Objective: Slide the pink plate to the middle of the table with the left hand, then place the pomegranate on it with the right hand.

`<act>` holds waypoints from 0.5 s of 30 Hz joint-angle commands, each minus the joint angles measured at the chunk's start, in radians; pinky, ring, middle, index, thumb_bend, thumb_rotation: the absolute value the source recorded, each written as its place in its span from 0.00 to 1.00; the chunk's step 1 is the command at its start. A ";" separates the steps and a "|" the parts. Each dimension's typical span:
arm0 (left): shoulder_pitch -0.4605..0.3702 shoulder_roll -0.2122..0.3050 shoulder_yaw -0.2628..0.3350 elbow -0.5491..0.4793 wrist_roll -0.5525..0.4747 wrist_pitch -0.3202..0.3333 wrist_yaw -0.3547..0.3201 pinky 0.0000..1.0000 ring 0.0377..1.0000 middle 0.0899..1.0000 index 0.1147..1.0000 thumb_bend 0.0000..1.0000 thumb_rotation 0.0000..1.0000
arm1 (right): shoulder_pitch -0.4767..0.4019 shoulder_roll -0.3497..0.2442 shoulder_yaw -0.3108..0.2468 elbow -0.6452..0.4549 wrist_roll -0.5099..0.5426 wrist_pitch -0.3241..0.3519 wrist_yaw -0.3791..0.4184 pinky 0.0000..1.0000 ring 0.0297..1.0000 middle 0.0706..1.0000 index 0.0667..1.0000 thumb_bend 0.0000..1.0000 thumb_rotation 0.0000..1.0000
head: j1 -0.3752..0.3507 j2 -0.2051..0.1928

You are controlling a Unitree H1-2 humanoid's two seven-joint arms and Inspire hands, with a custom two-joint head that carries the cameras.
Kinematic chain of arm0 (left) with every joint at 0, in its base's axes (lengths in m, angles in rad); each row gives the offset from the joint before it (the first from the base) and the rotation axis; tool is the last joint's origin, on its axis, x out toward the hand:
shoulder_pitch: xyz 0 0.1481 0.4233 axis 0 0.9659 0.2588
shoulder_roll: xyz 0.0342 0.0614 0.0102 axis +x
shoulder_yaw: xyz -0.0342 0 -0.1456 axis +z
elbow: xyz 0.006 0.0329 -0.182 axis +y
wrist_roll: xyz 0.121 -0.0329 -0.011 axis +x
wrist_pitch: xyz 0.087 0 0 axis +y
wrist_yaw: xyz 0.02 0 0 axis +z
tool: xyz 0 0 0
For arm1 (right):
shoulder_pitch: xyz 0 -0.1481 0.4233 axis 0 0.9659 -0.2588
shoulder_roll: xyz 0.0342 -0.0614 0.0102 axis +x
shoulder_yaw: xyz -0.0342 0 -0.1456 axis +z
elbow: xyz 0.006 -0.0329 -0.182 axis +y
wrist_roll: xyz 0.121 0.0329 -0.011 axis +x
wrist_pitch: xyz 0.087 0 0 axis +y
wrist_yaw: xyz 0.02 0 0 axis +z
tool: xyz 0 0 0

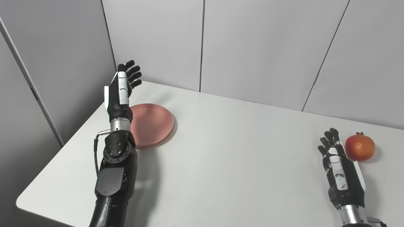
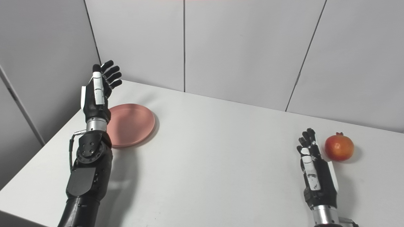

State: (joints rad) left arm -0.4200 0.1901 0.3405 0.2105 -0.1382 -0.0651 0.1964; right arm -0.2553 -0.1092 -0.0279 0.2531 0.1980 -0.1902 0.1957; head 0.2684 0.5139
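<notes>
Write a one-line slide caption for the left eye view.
Open left hand raised beside the pink plate; open right hand waits by the pomegranate.

I see a white worktop [image 1: 240, 164] with rounded near-left corner. Behind it I see grey wall panels [image 1: 262, 47] divided by dark vertical seams; a further panel [image 1: 47, 63] closes the left side.
</notes>
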 commanded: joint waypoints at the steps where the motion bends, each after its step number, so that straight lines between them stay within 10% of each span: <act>1: -0.043 0.038 0.002 0.006 -0.016 -0.021 -0.026 0.74 0.77 0.76 0.72 0.79 1.00 | -0.006 0.000 0.000 0.014 0.003 -0.042 0.017 1.00 1.00 1.00 1.00 0.72 0.84 | 0.001 0.002; 15: -0.015 0.125 0.001 0.082 -0.023 -0.004 -0.068 0.76 0.80 0.78 0.76 0.82 1.00 | 0.000 -0.010 -0.001 -0.013 -0.007 -0.035 0.012 1.00 1.00 1.00 1.00 0.70 0.85 | 0.018 0.007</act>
State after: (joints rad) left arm -0.4061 0.2835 0.3404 0.3040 -0.1613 -0.0561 0.1407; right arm -0.2543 -0.1112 -0.0272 0.2498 0.1944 -0.1904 0.1952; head 0.2884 0.5200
